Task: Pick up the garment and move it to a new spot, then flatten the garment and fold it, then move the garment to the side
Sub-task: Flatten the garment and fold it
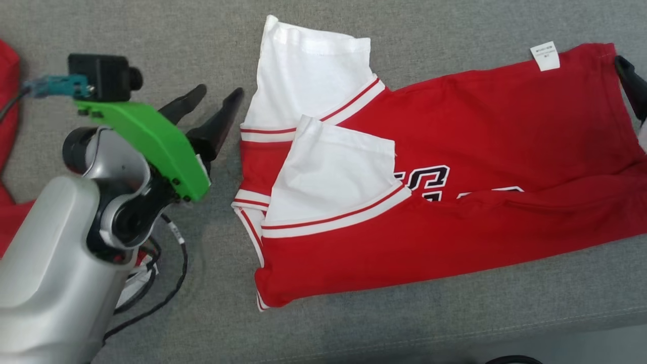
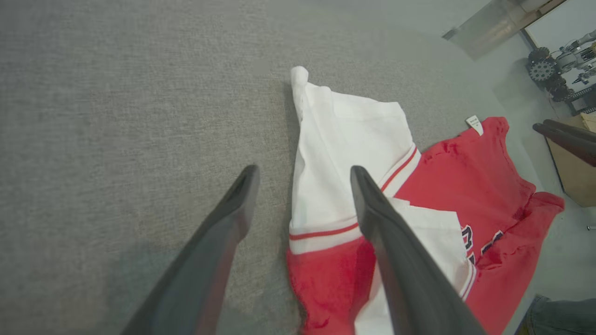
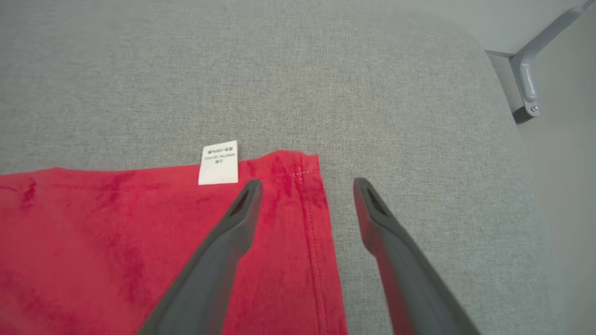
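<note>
Cloth is what I am dealing with here, so I expect the garment (image 1: 455, 151) to be light, soft and limp, with no stiffness to keep a fold by itself. I judge it will sag and slide open unless every layer is pinched together. Nearest me on the grey table (image 1: 404, 323), its long near edge looks doubled over, thick enough to grip. My left hand (image 1: 220, 96) hovers just beside the collar end, fingers spread wide with nothing between them; in its wrist view one finger crosses the sleeves (image 2: 344, 139) and the other is over bare table. I would take hold there at the shoulder, and at the hem corner (image 3: 312, 232) on the other end. There my right hand (image 3: 307, 182) stands equally wide and empty, one finger above red cloth, the other above the table. The garment lies lengthwise across the table, left to right. It is a red jersey with two white, red-striped sleeves, only the nearer one turned in over the front. The nearer sleeve (image 1: 333, 172) partly covers black-and-white lettering (image 1: 429, 182), the farther sleeve (image 1: 308, 71) lies beyond it, and a small white label (image 1: 545, 55) sits at the far hem.
</note>
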`<state>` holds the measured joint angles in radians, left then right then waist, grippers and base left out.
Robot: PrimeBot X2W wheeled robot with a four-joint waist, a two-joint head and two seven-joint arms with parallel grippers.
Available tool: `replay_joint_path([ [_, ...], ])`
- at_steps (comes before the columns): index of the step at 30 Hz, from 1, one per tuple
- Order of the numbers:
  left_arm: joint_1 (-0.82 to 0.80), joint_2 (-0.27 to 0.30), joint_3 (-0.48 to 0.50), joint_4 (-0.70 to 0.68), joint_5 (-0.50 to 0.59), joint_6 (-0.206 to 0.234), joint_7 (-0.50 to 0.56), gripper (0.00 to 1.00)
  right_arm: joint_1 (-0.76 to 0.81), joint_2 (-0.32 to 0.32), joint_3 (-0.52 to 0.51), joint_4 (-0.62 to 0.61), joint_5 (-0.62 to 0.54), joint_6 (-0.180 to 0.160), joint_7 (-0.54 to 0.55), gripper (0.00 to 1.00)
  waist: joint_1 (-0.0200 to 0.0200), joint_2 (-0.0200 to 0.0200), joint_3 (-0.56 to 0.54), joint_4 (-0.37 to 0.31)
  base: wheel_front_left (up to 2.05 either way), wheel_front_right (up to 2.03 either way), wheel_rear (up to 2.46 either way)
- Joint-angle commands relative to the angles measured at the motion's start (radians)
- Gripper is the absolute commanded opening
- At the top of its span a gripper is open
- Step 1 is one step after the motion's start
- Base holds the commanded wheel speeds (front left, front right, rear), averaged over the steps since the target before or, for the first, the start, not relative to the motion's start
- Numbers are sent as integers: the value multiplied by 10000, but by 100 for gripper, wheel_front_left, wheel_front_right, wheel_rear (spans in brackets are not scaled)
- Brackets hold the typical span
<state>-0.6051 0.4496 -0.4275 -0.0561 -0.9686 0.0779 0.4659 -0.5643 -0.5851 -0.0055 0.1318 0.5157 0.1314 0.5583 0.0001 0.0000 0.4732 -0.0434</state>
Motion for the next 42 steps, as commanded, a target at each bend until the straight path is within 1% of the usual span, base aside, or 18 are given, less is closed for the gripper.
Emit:
replay_joint_path([
  [1, -474, -194, -200, 492, -53, -139, 173, 100, -299, 99, 170, 247, -146, -15, 48, 100, -1, 0, 703, 187, 0, 0, 0],
  [3, -1224, -596, -456, 1315, 140, -305, 181, 100, -668, 152, 409, 649, -307, -15, 121, 100, -1, 0, 834, 220, 0, 0, 0],
  [4, -1732, -998, -672, 2087, 204, -460, 153, 100, -926, 148, 592, 998, -452, -15, 146, 100, -1, 0, 871, 244, 0, 0, 0],
  [8, -2549, -1493, -898, 3279, 319, -742, 63, 100, -1238, 139, 807, 1509, -577, -15, 49, 100, -1, 0, 846, 216, 0, 0, 0],
  [12, -3158, -1767, -1110, 4173, 491, -1017, 45, 100, -1449, 83, 1001, 1843, -647, -15, 10, 100, -1, 0, 827, 134, 0, 0, 0],
  [18, -4052, -2118, -1268, 5239, 665, -1335, -76, 100, -1648, 171, 1238, 2094, -643, -15, -101, 100, -1, 0, 889, 3, 0, 0, 0],
  [25, -4681, -2363, -1647, 6313, 902, -1577, -69, 100, -1940, 298, 1603, 2202, -622, -15, -133, 100, -1, 0, 999, -196, 0, 0, 0],
  [26, -4743, -2375, -1698, 6399, 923, -1601, -42, 80, -2015, 316, 1659, 2215, -609, -15, -117, 100, -1, 0, 1022, -217, 0, 0, 0],
  [27, -4773, -2392, -1723, 6485, 910, -1641, -66, 56, -2088, 338, 1715, 2239, -602, -15, -110, 100, -1, 0, 1043, -235, 0, 0, 0],
  [28, -4775, -2412, -1738, 6578, 890, -1666, -87, 35, -2139, 361, 1791, 2273, -592, -15, -89, 100, -1, 0, 1051, -248, 0, 0, 0],
  [30, -4803, -2424, -1816, 6711, 920, -1728, -69, 0, -2231, 388, 1901, 2392, -573, -15, -48, 100, -1, 0, 1045, -263, 0, 0, 0],
  [37, -5035, -2500, -1949, 6879, 792, -1905, -101, 0, -2559, 539, 1972, 2913, -708, -15, -166, 100, -1, 0, 1127, -203, 0, 0, 0],
  [42, -5290, -2565, -1885, 6734, 594, -1999, -293, 0, -2858, 688, 1931, 3442, -905, -15, -505, 100, -1, 0, 1207, -56, 0, 0, 0],
])
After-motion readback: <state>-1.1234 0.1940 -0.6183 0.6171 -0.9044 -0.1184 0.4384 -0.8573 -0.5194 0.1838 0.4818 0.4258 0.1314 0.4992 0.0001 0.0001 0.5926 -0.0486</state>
